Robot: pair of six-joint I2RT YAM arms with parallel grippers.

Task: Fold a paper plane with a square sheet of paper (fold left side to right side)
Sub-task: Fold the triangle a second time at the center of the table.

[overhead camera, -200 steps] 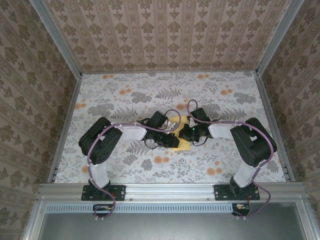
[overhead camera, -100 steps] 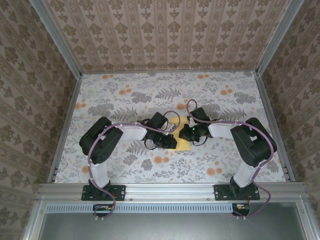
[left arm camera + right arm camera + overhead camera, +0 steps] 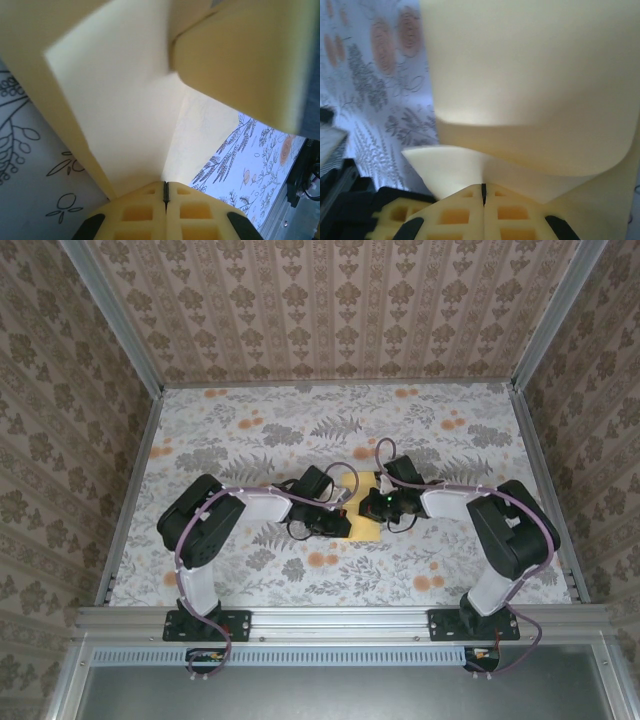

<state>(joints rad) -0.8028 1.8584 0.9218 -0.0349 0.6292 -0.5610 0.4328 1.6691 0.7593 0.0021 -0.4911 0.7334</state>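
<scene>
The square sheet of paper (image 3: 364,528) lies at mid-table between both grippers, pale yellow and partly lifted and bent. My left gripper (image 3: 347,521) reaches in from the left and is shut on the paper's edge. In the left wrist view the sheet (image 3: 125,100) rises in a creased fold from the closed jaws of the left gripper (image 3: 165,184). From the right, my right gripper (image 3: 373,507) is likewise shut on the sheet. The right wrist view has the paper (image 3: 530,65) curling over above the right gripper (image 3: 483,187).
The table (image 3: 230,440) is covered in a floral cloth with small orange blotches (image 3: 322,559). Patterned walls and metal rails (image 3: 130,490) enclose it on three sides. Both arms' elbows (image 3: 200,520) sit near the front corners.
The left gripper has edged a little to the left with the paper; the right arm's elbow has shifted slightly outward. Both grips hold.
</scene>
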